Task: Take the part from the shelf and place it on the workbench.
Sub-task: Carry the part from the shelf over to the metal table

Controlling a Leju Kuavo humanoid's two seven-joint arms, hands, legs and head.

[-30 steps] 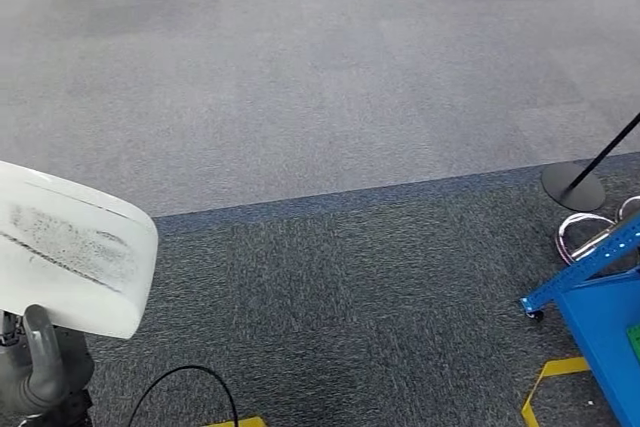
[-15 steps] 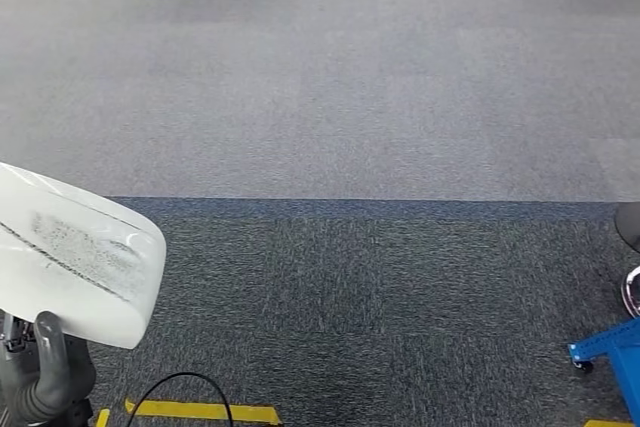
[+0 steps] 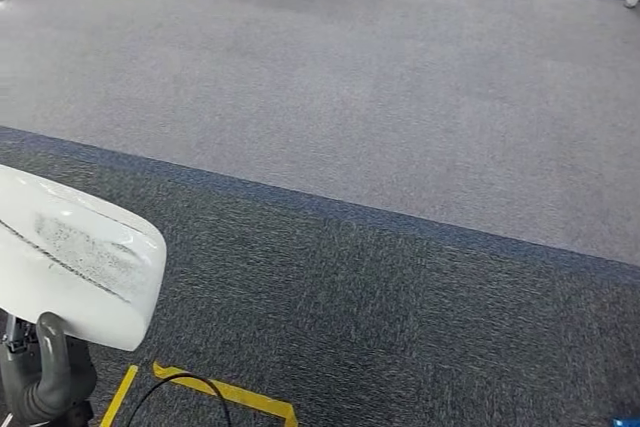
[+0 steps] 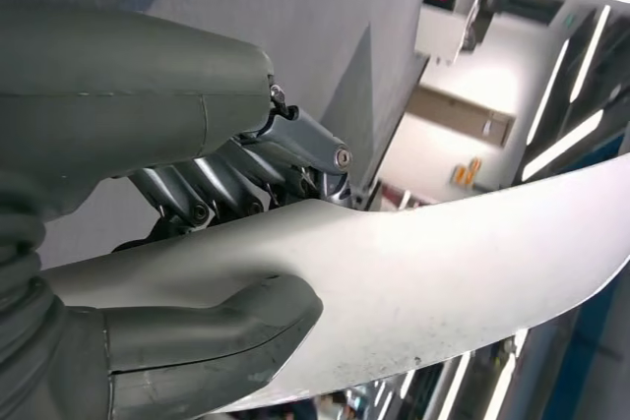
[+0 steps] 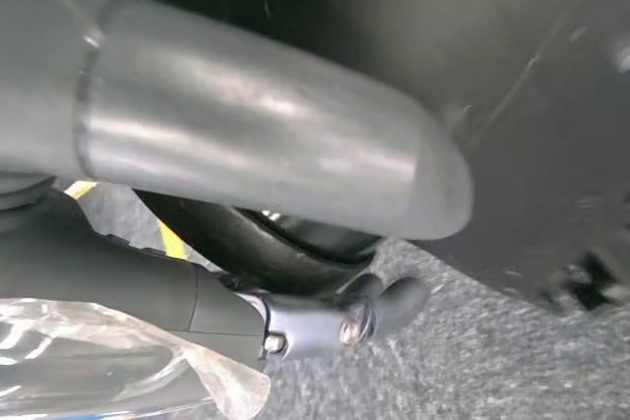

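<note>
We see the left hand (image 3: 45, 382) low at the left of the head view, its thick grey thumb (image 4: 216, 341) pressed on one face of the white curved panel part (image 4: 446, 272) and its darker fingers (image 4: 222, 184) on the other. The right hand (image 5: 312, 243) hangs down, fingers curled in, holding nothing.

The part (image 3: 72, 262) is a long, glossy white, gently curved panel with a rounded end and grey scuffing on its top face. It sits at about 8 o'clock in the head view, held roughly level above the carpet, its rounded end toward 3 o'clock.
</note>
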